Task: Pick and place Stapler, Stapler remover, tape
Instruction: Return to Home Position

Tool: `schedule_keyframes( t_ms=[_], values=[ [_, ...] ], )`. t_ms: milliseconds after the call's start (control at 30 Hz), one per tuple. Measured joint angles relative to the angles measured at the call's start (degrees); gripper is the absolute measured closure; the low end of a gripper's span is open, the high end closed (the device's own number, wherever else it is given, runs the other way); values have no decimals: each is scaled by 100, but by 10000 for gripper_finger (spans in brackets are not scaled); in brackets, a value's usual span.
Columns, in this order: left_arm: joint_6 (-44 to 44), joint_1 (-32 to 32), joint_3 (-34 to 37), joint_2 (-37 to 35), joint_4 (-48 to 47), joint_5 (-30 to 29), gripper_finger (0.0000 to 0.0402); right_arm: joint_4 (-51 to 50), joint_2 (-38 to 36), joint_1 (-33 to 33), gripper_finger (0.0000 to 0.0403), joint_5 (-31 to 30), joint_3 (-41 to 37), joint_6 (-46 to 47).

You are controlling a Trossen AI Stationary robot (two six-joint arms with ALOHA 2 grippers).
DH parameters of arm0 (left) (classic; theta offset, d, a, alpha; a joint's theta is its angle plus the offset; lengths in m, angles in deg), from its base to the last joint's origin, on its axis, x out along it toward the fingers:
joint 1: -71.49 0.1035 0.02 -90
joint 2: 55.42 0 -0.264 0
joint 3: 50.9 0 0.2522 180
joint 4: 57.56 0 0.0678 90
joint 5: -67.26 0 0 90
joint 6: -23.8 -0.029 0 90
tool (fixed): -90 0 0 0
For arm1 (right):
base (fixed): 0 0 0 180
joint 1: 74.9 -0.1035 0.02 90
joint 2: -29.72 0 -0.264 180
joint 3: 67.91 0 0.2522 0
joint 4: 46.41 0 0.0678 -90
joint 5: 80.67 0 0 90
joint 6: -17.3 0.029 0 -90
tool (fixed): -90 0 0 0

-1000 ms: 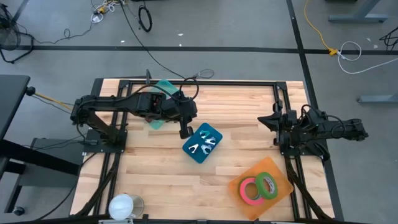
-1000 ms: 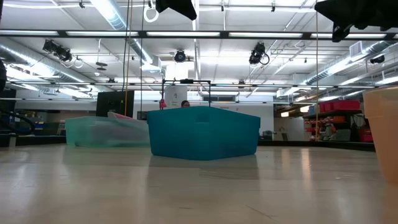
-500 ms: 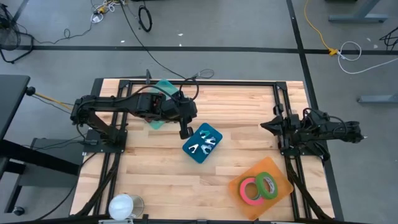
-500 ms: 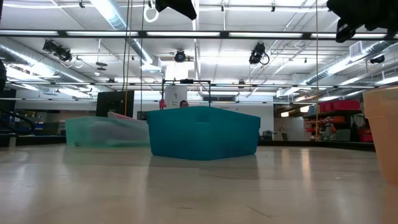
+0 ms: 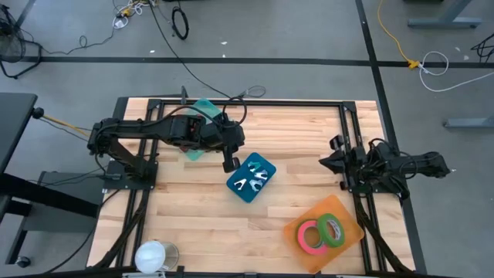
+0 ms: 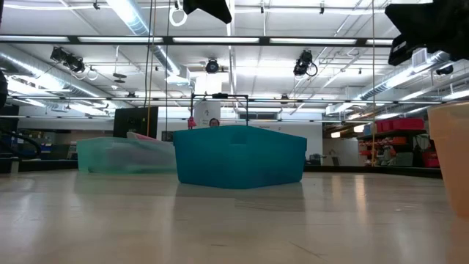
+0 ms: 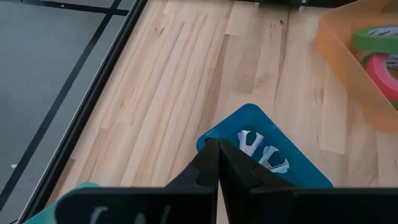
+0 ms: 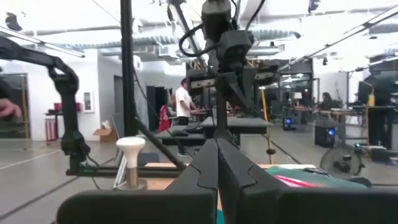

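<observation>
Two grippers, and both are pinched shut with nothing in them. My left gripper [image 5: 228, 164] hangs just over one corner of the blue bin [image 5: 262, 166], and in its wrist view the fingers [image 7: 206, 165] press flat together. It has not moved in the last second. My right gripper [image 5: 326, 161] is the one that changed: it has swung toward the front and dipped a little at the right edge of the table, well apart from every bin. I think that arm is nearly folded home, and the left arm has yet to start. The staple removers [image 5: 252, 183] lie inside the blue bin. The green tape [image 5: 333, 228] and a pink tape [image 5: 311, 235] lie side by side in the orange bin [image 5: 349, 222]. So I judge the sorting done, and only the parking of the arms is left. The stapler is the hard part. A pale green bin [image 5: 202, 106] sits under my left arm, and the arm covers most of it from above. The low view shows a bit of pink inside that bin, but I cannot tell what it is. In that low view only dark bits of both arms poke in at the top, and the orange bin is cut off at the right side.
</observation>
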Motion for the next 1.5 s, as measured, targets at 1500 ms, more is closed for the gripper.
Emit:
schedule_keyframes(
  t_ms=[1500],
  values=[
    [-1,0,2,3,4,0,390,-1629,9,457,403,-129,-159,-607]
  ],
)
